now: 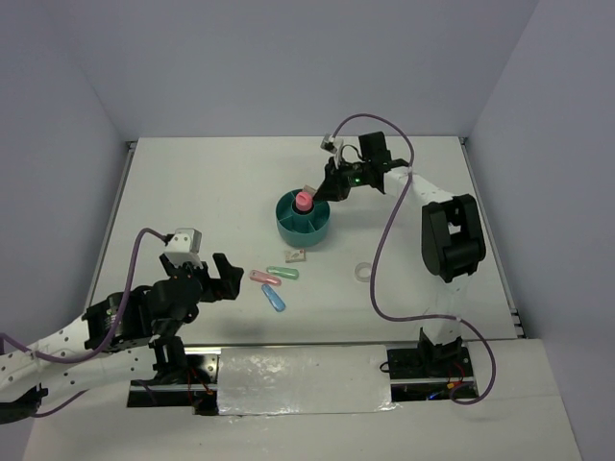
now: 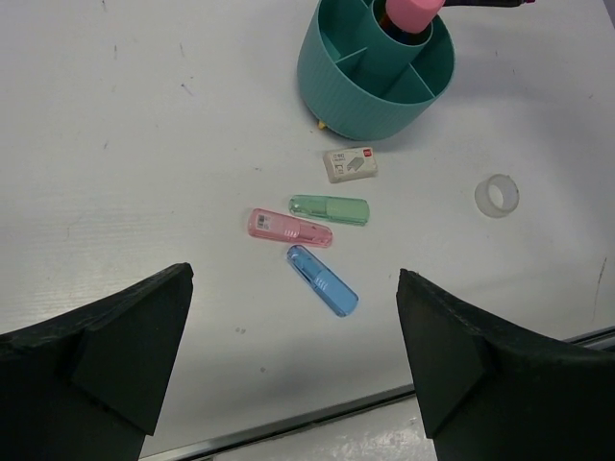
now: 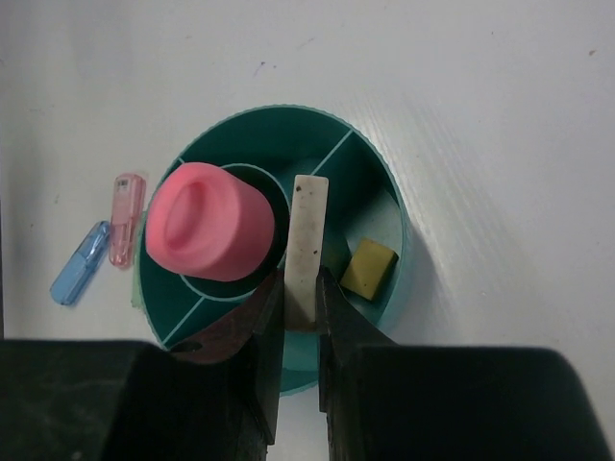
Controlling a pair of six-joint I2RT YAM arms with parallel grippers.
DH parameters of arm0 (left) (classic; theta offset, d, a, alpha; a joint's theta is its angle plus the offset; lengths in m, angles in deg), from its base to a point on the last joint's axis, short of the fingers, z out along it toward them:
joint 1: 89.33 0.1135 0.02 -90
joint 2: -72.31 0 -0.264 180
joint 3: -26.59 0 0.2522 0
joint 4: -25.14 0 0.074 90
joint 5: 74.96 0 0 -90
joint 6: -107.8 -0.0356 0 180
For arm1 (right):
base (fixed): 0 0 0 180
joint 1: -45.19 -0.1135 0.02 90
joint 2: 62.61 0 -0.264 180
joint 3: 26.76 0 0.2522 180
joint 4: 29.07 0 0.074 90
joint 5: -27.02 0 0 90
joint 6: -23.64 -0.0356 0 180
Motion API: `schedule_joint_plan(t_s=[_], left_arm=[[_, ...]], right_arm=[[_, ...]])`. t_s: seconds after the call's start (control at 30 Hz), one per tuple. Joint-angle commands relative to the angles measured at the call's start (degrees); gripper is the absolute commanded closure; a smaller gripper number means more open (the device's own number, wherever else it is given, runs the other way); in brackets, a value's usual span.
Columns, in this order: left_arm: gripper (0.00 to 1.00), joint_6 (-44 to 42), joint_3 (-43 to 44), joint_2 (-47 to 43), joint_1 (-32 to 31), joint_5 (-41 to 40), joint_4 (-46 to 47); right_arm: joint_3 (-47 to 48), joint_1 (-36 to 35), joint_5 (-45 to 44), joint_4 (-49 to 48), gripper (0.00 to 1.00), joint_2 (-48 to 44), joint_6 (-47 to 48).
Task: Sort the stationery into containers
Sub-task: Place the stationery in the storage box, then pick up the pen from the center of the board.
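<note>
The teal organiser [image 1: 304,223] stands mid-table with a pink tube [image 1: 303,201] upright in its central cup. My right gripper [image 3: 300,288] hangs over the organiser [image 3: 384,182], shut on a flat white eraser [image 3: 309,226] held edge-on above a ring compartment beside the pink tube [image 3: 207,221]. A yellow eraser [image 3: 370,269] lies in that ring. On the table lie a pink capsule [image 2: 290,228], a green capsule [image 2: 330,208], a blue capsule [image 2: 322,280], a small white eraser [image 2: 350,164] and a clear tape ring [image 2: 497,195]. My left gripper [image 2: 293,322] is open, high above the table.
The table's metal front edge [image 2: 288,430] runs under my left gripper. White walls close the table at the back and sides. The right arm's cable [image 1: 384,240] loops over the table to the right of the tape ring [image 1: 363,273].
</note>
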Motion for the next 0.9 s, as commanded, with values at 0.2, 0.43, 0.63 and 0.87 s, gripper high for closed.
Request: schedule_joint_plan(t_s=[0.2, 0.43, 0.63, 0.87], left_arm=[[0.01, -0.61, -0.34, -0.33, -0.12, -0.87, 2.32], [0.01, -0.96, -0.34, 0.55, -0.12, -0.52, 2.67], [0.01, 1.66, -0.08, 7.48, -0.12, 0.89, 4.42], [0.09, -1.57, -1.22, 28.54, 14.18, 16.42, 14.77]], right_arm=[[2.17, -0.6, -0.01, -1.91, 0.47, -0.16, -1.17], [1.03, -0.6, -0.8, -2.26, 0.46, -4.37, -0.91], [-2.47, 1.06, -5.36, -6.99, 0.44, -11.93, -5.91], [-16.09, 0.11, -22.31, -12.89, 0.0, -29.93, -18.02]])
